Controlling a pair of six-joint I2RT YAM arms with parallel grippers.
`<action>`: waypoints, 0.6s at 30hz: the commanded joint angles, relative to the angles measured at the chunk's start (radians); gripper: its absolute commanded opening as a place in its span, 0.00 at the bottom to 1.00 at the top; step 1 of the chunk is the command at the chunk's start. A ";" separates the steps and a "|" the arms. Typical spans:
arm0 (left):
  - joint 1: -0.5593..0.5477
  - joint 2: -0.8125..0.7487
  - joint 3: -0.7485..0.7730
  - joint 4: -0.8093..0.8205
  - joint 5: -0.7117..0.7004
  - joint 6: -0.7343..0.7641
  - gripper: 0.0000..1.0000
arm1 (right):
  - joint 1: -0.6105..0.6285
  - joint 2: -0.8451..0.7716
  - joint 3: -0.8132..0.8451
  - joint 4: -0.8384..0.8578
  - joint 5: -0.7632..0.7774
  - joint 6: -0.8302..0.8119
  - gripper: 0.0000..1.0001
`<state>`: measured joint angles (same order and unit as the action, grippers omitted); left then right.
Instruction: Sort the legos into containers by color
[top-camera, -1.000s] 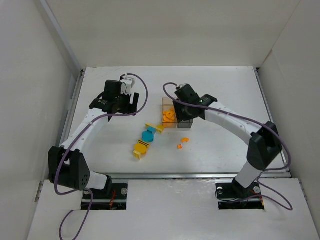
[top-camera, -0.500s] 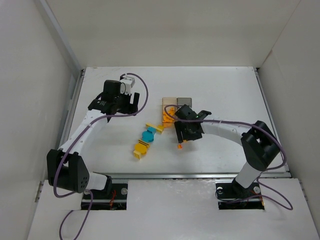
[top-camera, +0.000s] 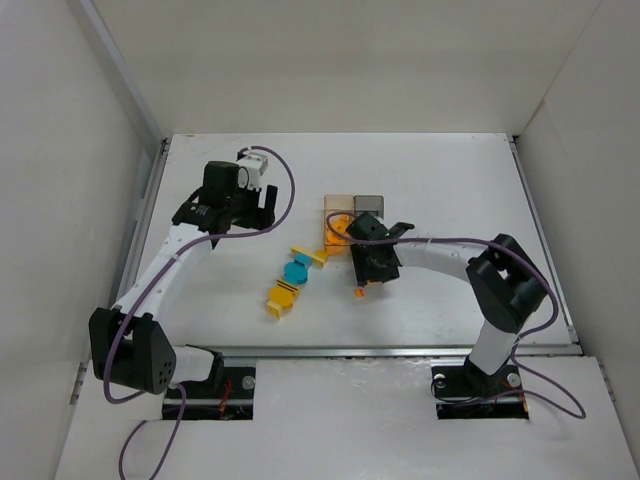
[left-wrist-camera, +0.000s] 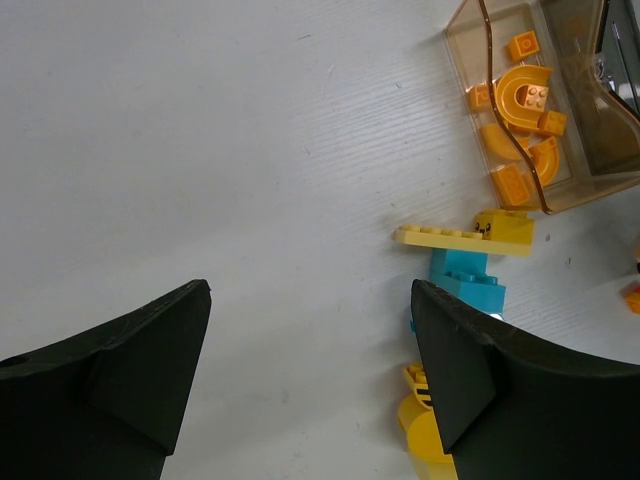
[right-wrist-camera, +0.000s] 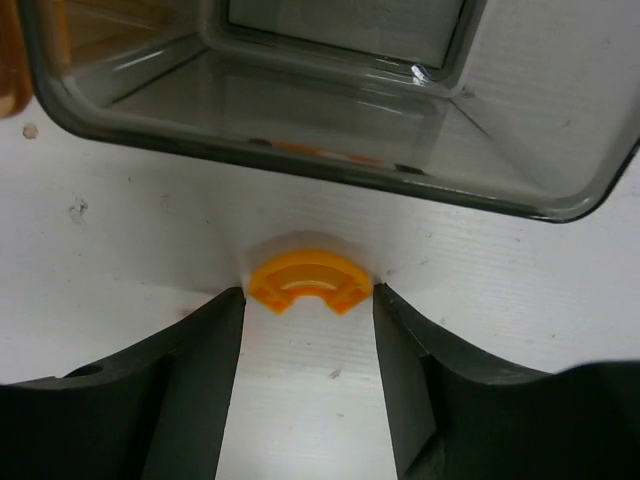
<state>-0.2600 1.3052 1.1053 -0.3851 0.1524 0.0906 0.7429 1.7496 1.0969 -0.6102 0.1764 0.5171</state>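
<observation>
My right gripper (right-wrist-camera: 308, 292) has dropped from the boxes to the stray orange arch lego (right-wrist-camera: 310, 281) lying just before the grey box (right-wrist-camera: 300, 165), fingers flanking it, grip I can't tell, likely bound for the amber box (top-camera: 337, 203); left gripper (left-wrist-camera: 310, 300) hangs open, empty

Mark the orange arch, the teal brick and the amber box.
orange arch (right-wrist-camera: 310, 280): right wrist view, middle of curve.
teal brick (left-wrist-camera: 468, 283): left wrist view, top face.
amber box (left-wrist-camera: 460, 62): left wrist view, left wall.
</observation>
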 joint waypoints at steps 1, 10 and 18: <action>0.005 -0.032 -0.007 0.026 0.007 -0.011 0.78 | 0.006 0.024 0.021 0.046 0.011 0.008 0.59; 0.005 -0.023 -0.007 0.026 -0.002 -0.011 0.78 | 0.006 0.047 0.031 0.056 0.020 0.008 0.40; 0.005 -0.023 -0.007 0.026 -0.002 -0.011 0.78 | 0.052 -0.012 0.043 0.001 0.067 -0.002 0.32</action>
<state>-0.2600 1.3052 1.1053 -0.3851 0.1493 0.0906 0.7578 1.7676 1.1107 -0.5991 0.2058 0.5167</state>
